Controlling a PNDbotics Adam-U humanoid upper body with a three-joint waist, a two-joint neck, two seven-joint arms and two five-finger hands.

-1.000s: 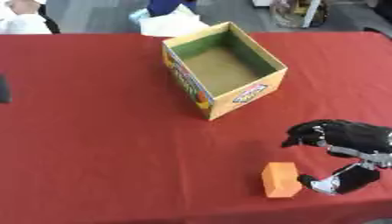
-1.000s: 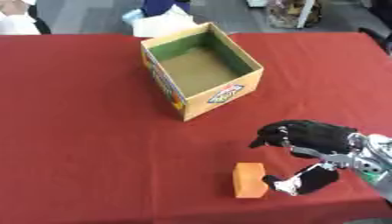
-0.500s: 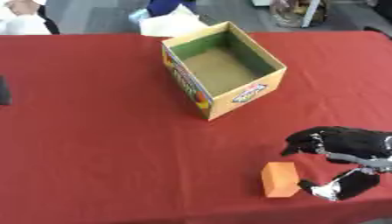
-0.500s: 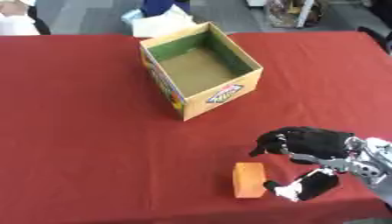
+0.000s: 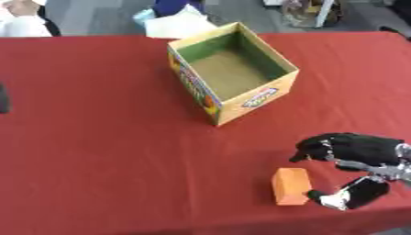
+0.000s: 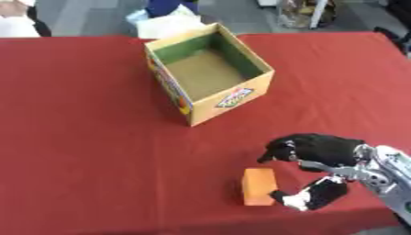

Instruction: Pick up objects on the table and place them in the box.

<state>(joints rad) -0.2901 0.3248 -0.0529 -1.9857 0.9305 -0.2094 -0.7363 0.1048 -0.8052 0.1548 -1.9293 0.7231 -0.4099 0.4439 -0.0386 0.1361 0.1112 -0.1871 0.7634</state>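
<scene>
The orange block [image 6: 259,186] is lying on the red table [image 5: 96,151], in the near right area, well apart from the open cardboard box [image 5: 233,71], which is standing farther back toward the table centre. The block's long axis is running roughly front to back, away from the robot.

The right robot hand [image 6: 317,153] is sitting immediately to the right of the block. Its fingers are curling forward and downward above the block's far right corner, while the thumb [image 6: 309,197] is reaching in low near the block's near right corner. The block is therefore lying to the left of the palm, partly inside the gap between thumb and fingers. The hand is not closing on anything yet; contact between the thumb tip and the block cannot be confirmed.

The left robot hand is only just appearing at the left edge of the left eye view, so the right hand is the only one positioned to work.

Judgement: the coming move is depending on shifting the hand leftward so the block is sitting between thumb and fingers before closing.
</scene>
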